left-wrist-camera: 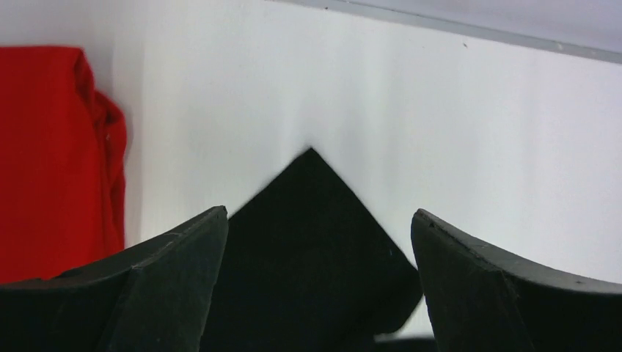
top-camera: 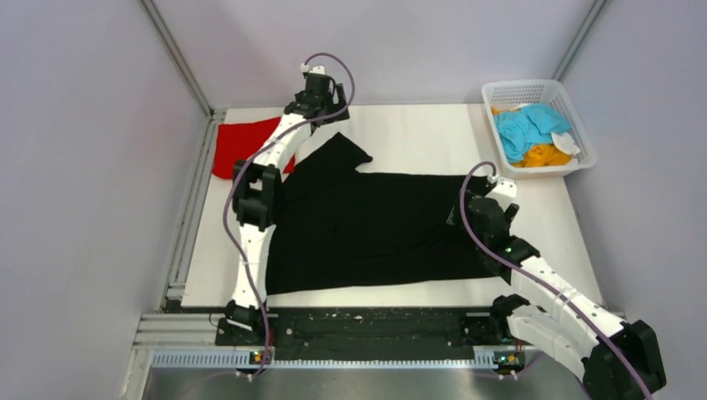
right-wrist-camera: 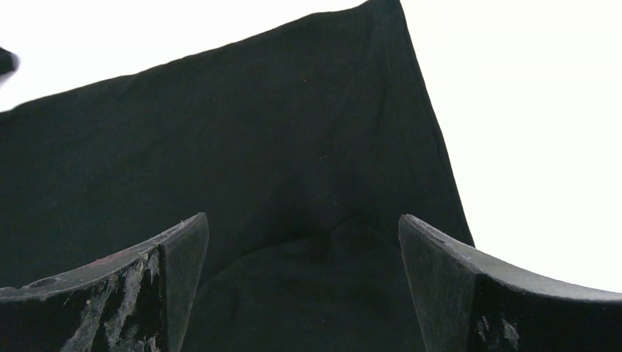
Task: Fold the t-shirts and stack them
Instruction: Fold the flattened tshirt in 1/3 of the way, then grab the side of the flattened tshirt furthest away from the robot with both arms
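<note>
I see both spread wide, holding nothing — left gripper over a far corner of the large black cloth t-shirt, lying flat on the white table; right gripper above its right edge.

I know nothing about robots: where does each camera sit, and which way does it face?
Top external: fixed above and behind, looking down at the white table, large black cloth t-shirt and bright red cloth t-shirt; left arm and right arm show.
Left wrist: on the left arm, facing past the open left claw at the black shirt's sleeve corner.
Right wrist: on the right arm, facing past the open right claw at black cloth.
Shared: all see the black shirt.
</note>
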